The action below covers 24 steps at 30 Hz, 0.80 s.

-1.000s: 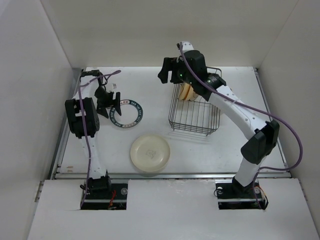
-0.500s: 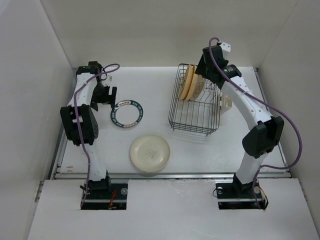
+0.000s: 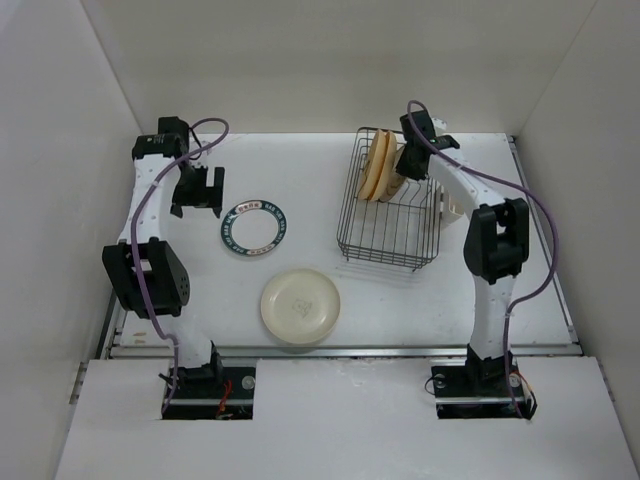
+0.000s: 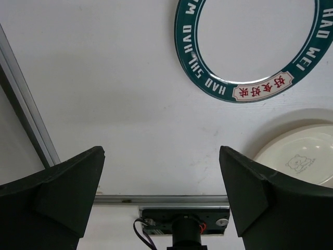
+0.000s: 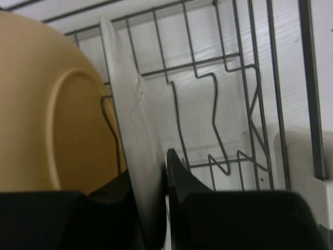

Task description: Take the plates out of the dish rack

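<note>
Right claw (image 5: pixel 148 208) pinching the upright white plate (image 5: pixel 130 120) in the dish rack (image 5: pixel 208 61); left claw (image 4: pixel 161 153) wide above the surface (image 4: pixel 104 78), near the green-ringed plate (image 4: pixel 213 87)

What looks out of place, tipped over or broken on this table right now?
Nothing stands out. The green-rimmed plate and the cream plate lie flat on the table. The dish rack stands level, and the plates in it stand upright. The right fingers are closed on the white plate at its rim.
</note>
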{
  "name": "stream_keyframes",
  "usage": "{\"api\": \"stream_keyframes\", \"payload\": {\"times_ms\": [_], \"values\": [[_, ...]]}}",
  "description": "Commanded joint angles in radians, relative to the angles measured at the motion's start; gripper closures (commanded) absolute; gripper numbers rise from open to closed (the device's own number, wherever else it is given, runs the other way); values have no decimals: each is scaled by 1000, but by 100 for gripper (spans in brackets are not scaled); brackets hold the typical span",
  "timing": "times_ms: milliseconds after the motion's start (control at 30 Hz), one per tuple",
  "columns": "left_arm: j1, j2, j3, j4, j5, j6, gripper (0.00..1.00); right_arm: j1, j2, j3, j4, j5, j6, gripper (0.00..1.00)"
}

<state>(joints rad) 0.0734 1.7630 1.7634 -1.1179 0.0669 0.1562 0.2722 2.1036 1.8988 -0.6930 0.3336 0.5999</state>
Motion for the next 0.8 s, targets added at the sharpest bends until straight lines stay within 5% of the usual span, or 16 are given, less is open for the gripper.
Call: {"api": "stream_keyframes", "payload": {"times_ms": [0,33,267,567,733,767], "values": [[28,-51,-22,-16,-1,0,9,5,-10,88,9,-31,-17,85],[28,-51,-33,-16,13,12,9,5,-10,88,9,-31,-17,100],[28,-82,-42,-25,140,49,0,51,-143,106,18,146,-136,100],[28,-102,-13,-54,286,114,0,140,-324,142,8,709,-213,100],[28,-134,-13,-54,465,177,0,171,-554,-150,396,227,-285,100],[28,-134,-13,-54,496,177,0,171,-554,-186,445,-17,-285,100]]}}
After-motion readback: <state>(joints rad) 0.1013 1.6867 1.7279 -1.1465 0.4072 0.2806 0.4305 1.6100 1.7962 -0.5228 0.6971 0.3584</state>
